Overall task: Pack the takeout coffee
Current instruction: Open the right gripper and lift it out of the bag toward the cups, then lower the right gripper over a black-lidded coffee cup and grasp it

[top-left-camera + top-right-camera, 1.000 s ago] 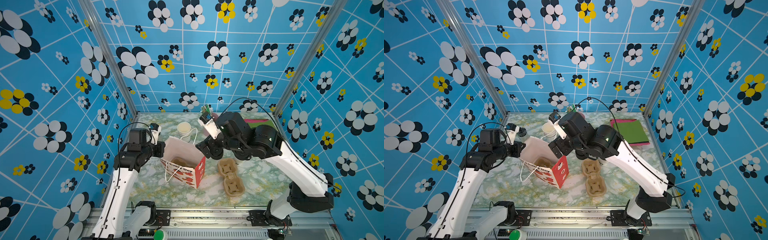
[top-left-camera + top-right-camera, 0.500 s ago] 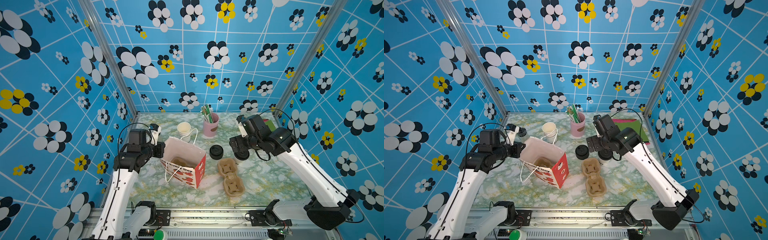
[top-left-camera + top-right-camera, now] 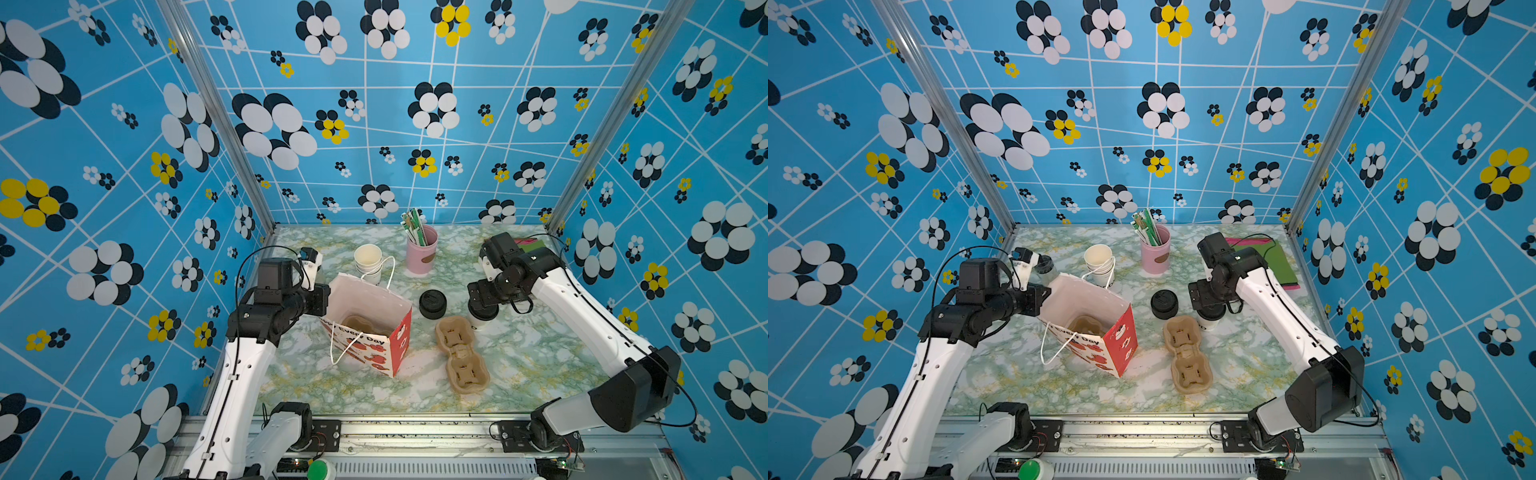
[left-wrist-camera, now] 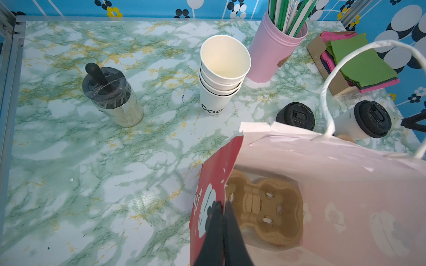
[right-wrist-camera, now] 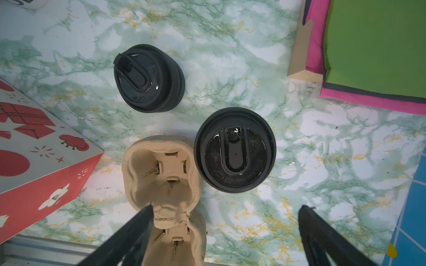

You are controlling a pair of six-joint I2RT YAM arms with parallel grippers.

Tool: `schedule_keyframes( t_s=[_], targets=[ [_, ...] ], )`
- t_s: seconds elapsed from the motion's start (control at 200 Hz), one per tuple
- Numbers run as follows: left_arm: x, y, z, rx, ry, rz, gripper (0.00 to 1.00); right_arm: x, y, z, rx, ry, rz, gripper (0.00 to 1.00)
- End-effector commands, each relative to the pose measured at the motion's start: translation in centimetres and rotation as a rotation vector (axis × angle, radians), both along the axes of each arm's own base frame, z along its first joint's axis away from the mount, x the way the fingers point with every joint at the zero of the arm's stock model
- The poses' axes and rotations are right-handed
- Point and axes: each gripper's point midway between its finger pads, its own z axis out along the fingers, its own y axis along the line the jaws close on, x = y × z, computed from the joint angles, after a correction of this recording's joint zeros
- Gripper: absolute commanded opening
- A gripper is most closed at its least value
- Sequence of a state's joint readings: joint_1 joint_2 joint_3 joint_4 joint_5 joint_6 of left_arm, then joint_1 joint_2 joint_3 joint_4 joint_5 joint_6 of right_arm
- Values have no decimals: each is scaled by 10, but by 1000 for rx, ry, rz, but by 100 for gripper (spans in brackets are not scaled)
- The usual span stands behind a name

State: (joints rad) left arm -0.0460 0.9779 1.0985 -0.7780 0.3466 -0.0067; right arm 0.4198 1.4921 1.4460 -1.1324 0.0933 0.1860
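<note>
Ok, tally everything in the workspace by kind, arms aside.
Takeout coffee: 1
Lid pile: 1
Lidless cup stack: 1
Pulp carriers: 2
Paper bag: 1
Pink straw cup: 1
Shaker jar: 1
Napkin box: 1
Total: 9

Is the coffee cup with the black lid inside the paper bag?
No, the coffee cup stands on the table beside the cardboard carrier, outside the paper bag.
</note>
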Motion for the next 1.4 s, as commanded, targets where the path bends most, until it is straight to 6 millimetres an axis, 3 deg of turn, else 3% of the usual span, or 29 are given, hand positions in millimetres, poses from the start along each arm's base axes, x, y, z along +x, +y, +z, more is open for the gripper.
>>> schedule_keyframes(
  t_s=[0.0, 0.465, 0.685, 1.014, 1.394],
  targets=[
    [-1, 4, 5, 16, -17, 2, 3, -2, 3, -13, 23, 51, 34, 99],
    [1, 3, 1, 13, -10, 0, 3, 8, -2, -44, -38, 138, 95, 99],
    [1, 4, -1, 16, -7, 3, 3, 12, -5, -50, -74, 155, 109, 91],
    [1, 4, -3, 19, -3, 4, 3, 18, -5, -52, -53, 149, 98, 78],
    [-1, 5, -4, 19, -3, 7, 3, 22, -8, -39, -48, 105, 82, 80]
  ],
)
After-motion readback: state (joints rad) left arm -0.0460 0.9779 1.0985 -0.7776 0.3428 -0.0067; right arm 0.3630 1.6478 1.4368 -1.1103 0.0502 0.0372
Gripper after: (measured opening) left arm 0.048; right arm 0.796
